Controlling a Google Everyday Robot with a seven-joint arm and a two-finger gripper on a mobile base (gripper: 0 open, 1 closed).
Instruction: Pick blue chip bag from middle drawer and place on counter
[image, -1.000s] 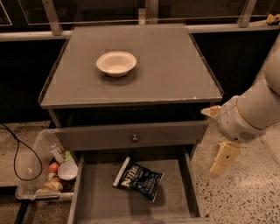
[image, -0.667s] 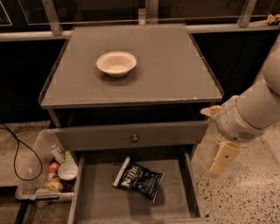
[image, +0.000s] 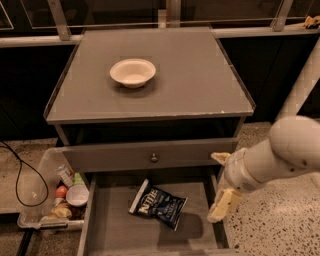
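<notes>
The blue chip bag (image: 158, 204) lies flat on the grey bottom of the open middle drawer (image: 200, 235), a little left of its centre, white lettering up. The counter (image: 195, 75) is the grey cabinet top above it. My gripper (image: 221, 182) hangs at the drawer's right wall, right of the bag and apart from it. Its two cream fingers stand apart, one short tip above and one long fingertip (image: 223, 204) below, with nothing between them. The pale arm (image: 285, 150) reaches in from the right.
A cream bowl (image: 132, 72) stands on the counter's left half. The shut drawer front with a round knob (image: 154, 158) sits above the open drawer. A clear bin (image: 60, 192) of packets and cups stands on the floor at the left, beside a black cable (image: 20, 175).
My gripper has moved left and down, from beside the cabinet to the open drawer's right wall. The bag and bowl have not moved.
</notes>
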